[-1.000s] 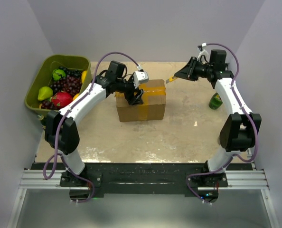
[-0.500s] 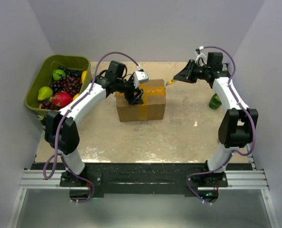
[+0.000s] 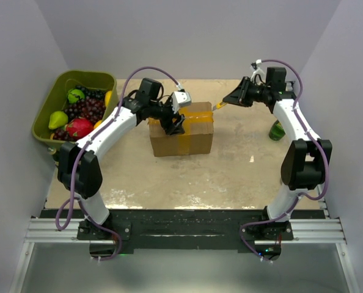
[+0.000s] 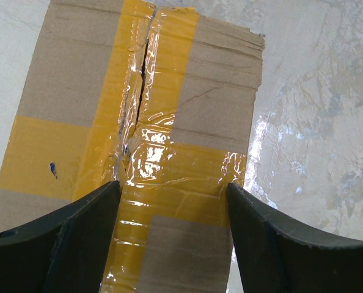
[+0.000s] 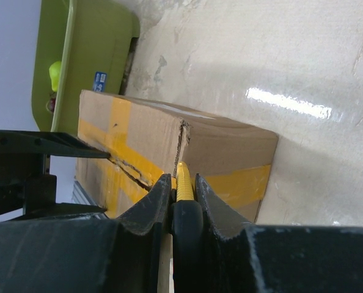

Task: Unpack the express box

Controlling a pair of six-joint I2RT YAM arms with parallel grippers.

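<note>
Since the earliest top view the right arm has dipped slightly, lowering its tool at the box's right edge; over the last half second nothing visibly shifts. The express box (image 3: pixel 183 131) sits at the centre of the table (image 3: pixel 230 171), to the right of the green fruit bin (image 3: pixel 58 85). The left gripper (image 3: pixel 174 124), jaws apart, is lowered onto the box top, and its fingers (image 4: pixel 77 235) straddle the crossed yellow tape (image 4: pixel 169 165). This reads as a brace, so that the carton cannot slide under a cut. The right gripper (image 3: pixel 241 96), upper right of centre, is clamped on a yellow cutter (image 5: pixel 183 177). The cutter's tip meets the box's upper right edge where the taped centre seam ends, in line with that seam, which already looks partly split. The box thus lies directly beneath the left gripper and just ahead of the right gripper's tool.
</note>
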